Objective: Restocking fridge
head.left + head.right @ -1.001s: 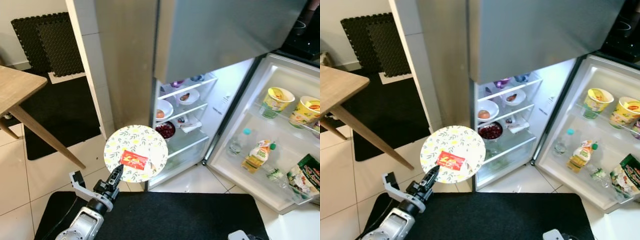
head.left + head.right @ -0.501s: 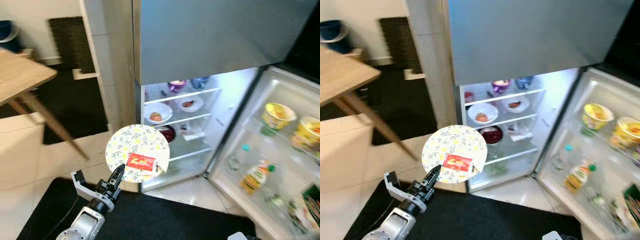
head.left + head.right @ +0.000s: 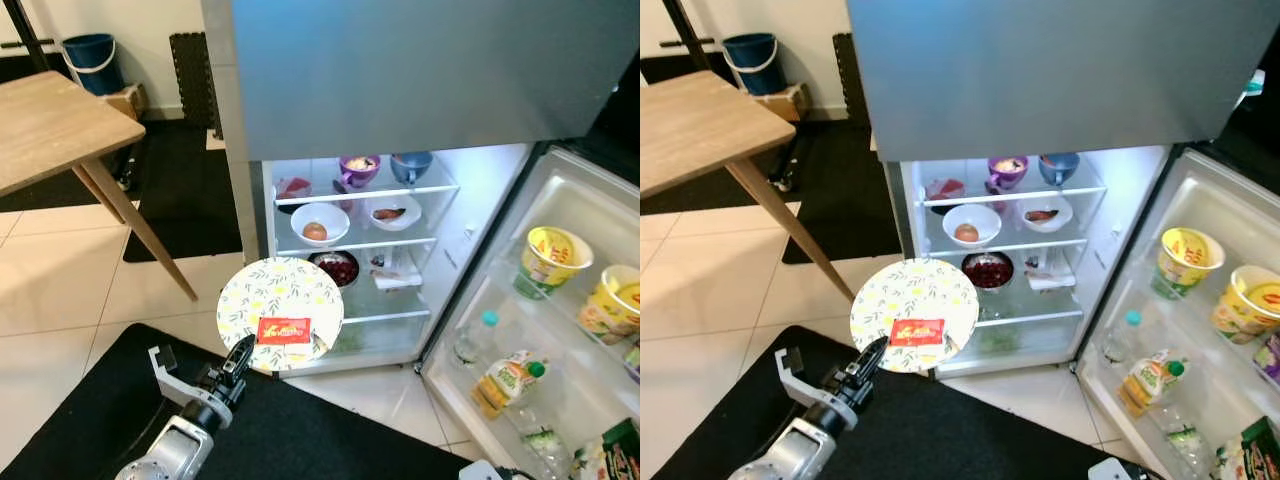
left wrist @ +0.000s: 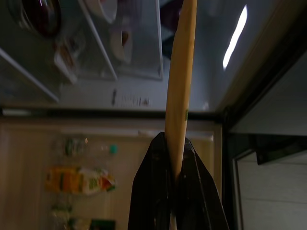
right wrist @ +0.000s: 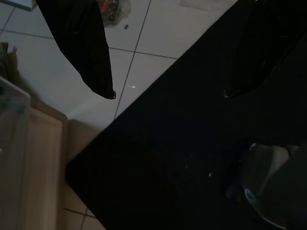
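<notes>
We list: fridge (image 3: 420,80), brushed metal front, dull sheen; its shelves (image 3: 360,190) clear and glossy. Plate (image 3: 280,312), smooth with a matt floral print, carrying a glossy red packet (image 3: 284,330). Left tool (image 3: 238,356), matt black fingers on a silver metal arm. Bench (image 3: 50,125), pale wood, matt. Floor tiles (image 3: 60,300) glossy cream; mat (image 3: 300,440) black, matt cloth.

Open fridge (image 3: 445,215) straight ahead, its door (image 3: 560,340) swung out to the right with cups, bottles and packets in its racks. Bowls sit on the inner shelves (image 3: 365,190). Plate (image 3: 280,312) held before the lower shelves, a packet (image 3: 283,329) on it; table (image 3: 55,125) far left; mat (image 3: 300,440) on floor below.
</notes>
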{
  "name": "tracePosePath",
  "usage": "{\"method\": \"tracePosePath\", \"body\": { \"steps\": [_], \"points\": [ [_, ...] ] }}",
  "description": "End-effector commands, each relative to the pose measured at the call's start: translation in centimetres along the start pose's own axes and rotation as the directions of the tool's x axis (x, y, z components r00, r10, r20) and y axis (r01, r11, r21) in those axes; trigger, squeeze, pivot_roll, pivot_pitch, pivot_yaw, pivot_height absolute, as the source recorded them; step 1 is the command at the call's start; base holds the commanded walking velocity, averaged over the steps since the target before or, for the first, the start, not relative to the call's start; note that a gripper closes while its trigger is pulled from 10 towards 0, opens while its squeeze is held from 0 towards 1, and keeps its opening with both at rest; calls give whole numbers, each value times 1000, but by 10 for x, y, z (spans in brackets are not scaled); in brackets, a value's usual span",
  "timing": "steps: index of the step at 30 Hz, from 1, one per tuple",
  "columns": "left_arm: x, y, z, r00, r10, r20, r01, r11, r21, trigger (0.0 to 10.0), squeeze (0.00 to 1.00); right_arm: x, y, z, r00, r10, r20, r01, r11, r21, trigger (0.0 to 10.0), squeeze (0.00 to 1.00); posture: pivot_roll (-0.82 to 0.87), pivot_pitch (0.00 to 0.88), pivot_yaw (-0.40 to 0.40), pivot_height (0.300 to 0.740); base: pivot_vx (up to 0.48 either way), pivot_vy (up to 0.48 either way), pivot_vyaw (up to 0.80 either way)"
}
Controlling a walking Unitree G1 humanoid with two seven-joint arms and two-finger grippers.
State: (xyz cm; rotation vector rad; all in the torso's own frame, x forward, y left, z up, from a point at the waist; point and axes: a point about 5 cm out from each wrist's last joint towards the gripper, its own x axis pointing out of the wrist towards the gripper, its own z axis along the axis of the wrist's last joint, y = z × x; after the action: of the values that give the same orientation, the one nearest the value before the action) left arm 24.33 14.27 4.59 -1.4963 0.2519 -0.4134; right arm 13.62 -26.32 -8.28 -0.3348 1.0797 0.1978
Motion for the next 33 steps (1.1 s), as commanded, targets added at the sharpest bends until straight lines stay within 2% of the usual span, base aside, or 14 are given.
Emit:
{"method": "tracePosePath", "body": {
  "steps": [1,7,9,12,17,21,33],
  "points": [
    [7,2,-18,1000,-11,-22,10,996,-84,10000,0,-1,2,-7,1000,5,-26,-5,1000,-4,10000,0,-57,99,-10,740,0,0,0],
    [6,5,-23,997,-17,-78,6,990,-140,10000,0,-1,3,-8,999,4,-32,-4,1000,-4,10000,0,-57,99,-10,740,0,0,0],
    [4,8,-25,995,-2,-101,-9,993,-117,10000,0,-1,4,-8,999,5,-33,-5,1000,-5,10000,0,-57,99,-10,740,0,0,0],
    [2,10,-21,995,23,-94,-31,996,-86,10000,0,0,5,-8,999,5,-35,-5,1000,-3,10000,0,-56,103,-9,740,0,0,0],
    [1,16,-18,994,69,-81,-75,994,-79,10000,0,0,6,-9,999,6,-38,-6,1000,-1,10000,0,-53,104,-7,740,0,0,0],
    [1,23,-14,991,123,-57,-129,986,-103,10000,0,0,6,-9,999,8,-38,-8,1000,0,10000,0,-53,104,-7,740,0,0,0],
    [3,20,-16,992,89,-87,-98,990,-104,10000,0,0,6,-7,999,3,-32,-3,1000,0,10000,0,-55,104,-6,740,0,0,0]
  ]
}}
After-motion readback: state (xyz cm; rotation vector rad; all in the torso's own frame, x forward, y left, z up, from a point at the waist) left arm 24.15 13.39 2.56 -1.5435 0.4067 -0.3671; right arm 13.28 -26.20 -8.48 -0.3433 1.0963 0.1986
